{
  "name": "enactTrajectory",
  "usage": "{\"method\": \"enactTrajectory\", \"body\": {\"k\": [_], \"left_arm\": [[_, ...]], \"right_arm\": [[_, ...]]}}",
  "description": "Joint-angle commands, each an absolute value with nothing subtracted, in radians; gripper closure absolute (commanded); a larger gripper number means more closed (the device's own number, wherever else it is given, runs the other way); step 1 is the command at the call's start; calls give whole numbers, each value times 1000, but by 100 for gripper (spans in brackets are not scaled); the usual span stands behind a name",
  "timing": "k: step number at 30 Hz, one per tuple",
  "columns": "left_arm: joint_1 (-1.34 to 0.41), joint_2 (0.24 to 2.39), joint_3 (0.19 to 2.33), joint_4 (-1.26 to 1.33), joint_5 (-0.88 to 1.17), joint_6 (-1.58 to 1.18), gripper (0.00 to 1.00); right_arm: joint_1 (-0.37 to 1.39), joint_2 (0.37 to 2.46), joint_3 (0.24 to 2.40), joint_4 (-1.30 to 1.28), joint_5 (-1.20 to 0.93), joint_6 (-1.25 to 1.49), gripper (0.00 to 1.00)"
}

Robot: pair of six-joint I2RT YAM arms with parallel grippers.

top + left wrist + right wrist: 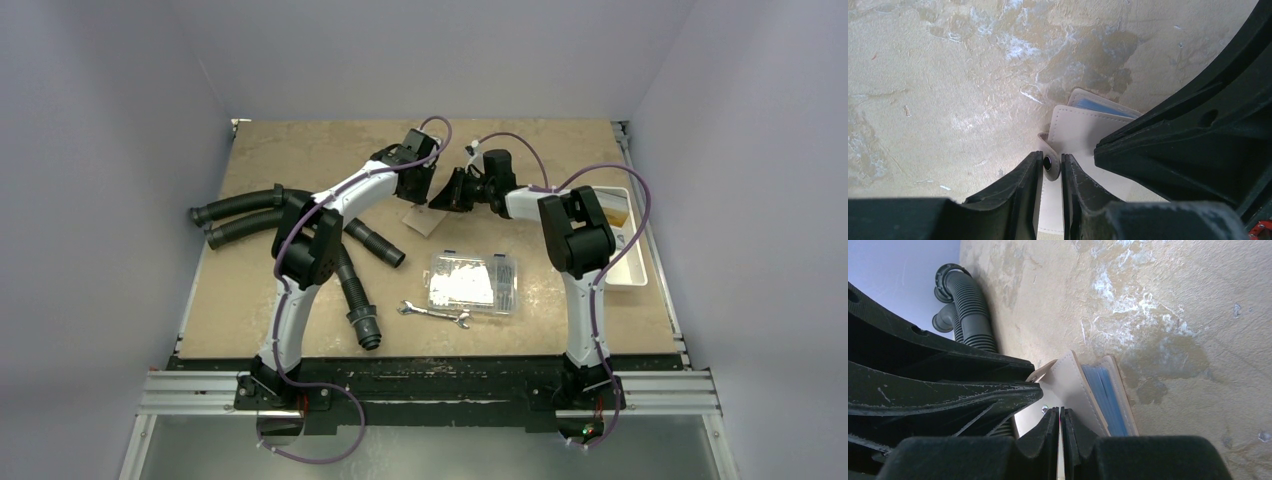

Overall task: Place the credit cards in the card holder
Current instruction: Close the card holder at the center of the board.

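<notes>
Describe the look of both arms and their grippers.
Both arms match. The left arm and right arm have white tubular links with chunky black joint housings, and a purple cable loops along each. The left gripper and right gripper have matte black tapered fingers, scuffed pale along the edges, with small round holes in their sides.

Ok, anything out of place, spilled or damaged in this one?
Nothing spilled or damaged. The card holder is pressed by the right gripper, with the left gripper at its snap tab and blue credit cards showing in its pocket. The table is only blotchy, with worn-looking patches.
</notes>
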State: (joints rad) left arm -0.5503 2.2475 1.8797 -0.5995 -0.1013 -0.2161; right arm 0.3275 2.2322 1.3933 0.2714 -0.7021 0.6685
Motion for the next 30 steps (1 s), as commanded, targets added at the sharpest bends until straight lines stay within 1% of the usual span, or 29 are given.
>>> {"method": "enactTrajectory", "body": {"k": [1, 6, 11, 12, 14, 16, 20, 24, 30], "left_arm": [[-554, 2176, 1889, -572, -112, -211, 78], [-554, 2167, 1890, -573, -103, -211, 77], [-554, 2158, 1885, -573, -92, -211, 82], [-554, 2157, 1885, -574, -89, -211, 82], [-554, 2159, 1889, -581, -80, -211, 77], [-554, 2160, 1889, -585, -77, -210, 76], [-553, 2161, 1888, -585, -77, -209, 78], [-553, 2168, 1892, -593, -74, -208, 74], [-554, 2178, 1894, -598, -87, -203, 74]], "right_arm": [[352, 2275, 1409, 203, -676, 626, 85], [353, 2278, 1412, 197, -675, 624, 85], [354, 2282, 1414, 193, -676, 621, 85], [354, 2282, 1414, 192, -676, 621, 85], [353, 2283, 1415, 189, -676, 620, 85], [354, 2283, 1417, 187, -676, 617, 85], [357, 2285, 1420, 183, -678, 615, 85], [357, 2286, 1420, 181, -678, 614, 85], [358, 2285, 1419, 179, -680, 612, 85]]}}
